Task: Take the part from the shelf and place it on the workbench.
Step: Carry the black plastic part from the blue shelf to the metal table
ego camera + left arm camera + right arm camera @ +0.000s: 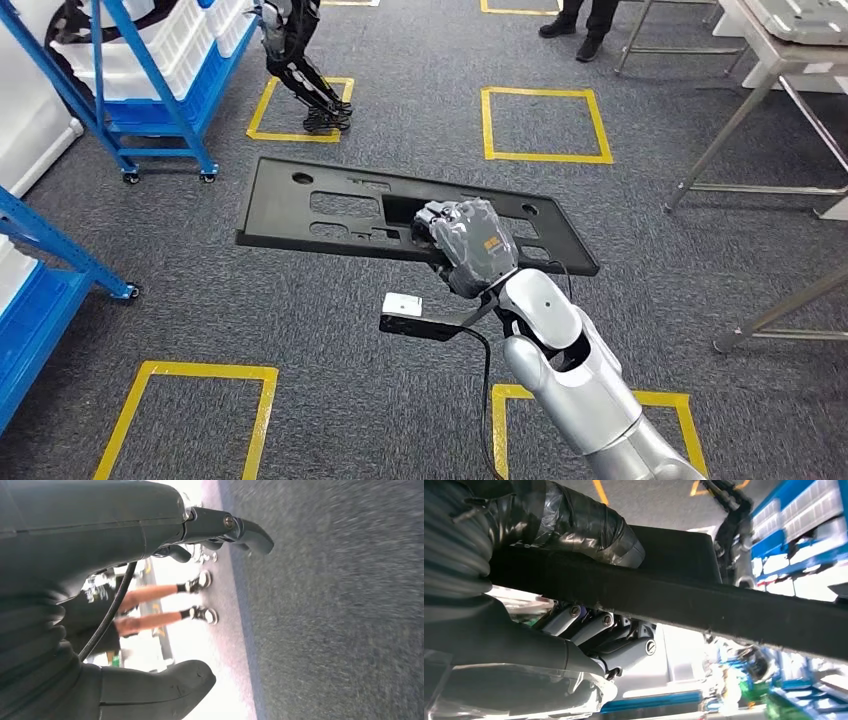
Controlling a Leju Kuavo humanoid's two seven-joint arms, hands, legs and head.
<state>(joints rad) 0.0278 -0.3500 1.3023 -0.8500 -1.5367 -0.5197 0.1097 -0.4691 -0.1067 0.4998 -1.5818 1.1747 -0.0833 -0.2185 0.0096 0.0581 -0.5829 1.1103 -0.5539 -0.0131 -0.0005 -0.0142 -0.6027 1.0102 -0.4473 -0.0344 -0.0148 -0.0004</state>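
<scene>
Right hand [468, 238]: closed on the part [330, 207], fingers above and thumb [599, 630] beneath the near long edge, close to mid-length; gripped through a rectangular cut-out; small orange marking on the back of the hand, too small to read

Part: long flat black panel with several cut-outs and round holes; carried level over grey carpet, off the shelf [150, 90] and not yet on the workbench [780, 60]; both ends unsupported

Left hand [200, 605]: nothing in it, thumb and fingers apart, probably hanging at the side, though the wrist view is motion-blurred

Surroundings: blue shelf with white bins, far left; metal-legged workbench, far right; yellow floor squares [545, 125]; another robot's legs [305, 75] by the shelf; a person's shoes [575, 25] at the far edge

Risks: one-handed hold on a long panel, so tilting or slipping out of the grip under its own leverage while walking; either end catching a table leg or the shelf frame on a turn

Legible writing: none
</scene>
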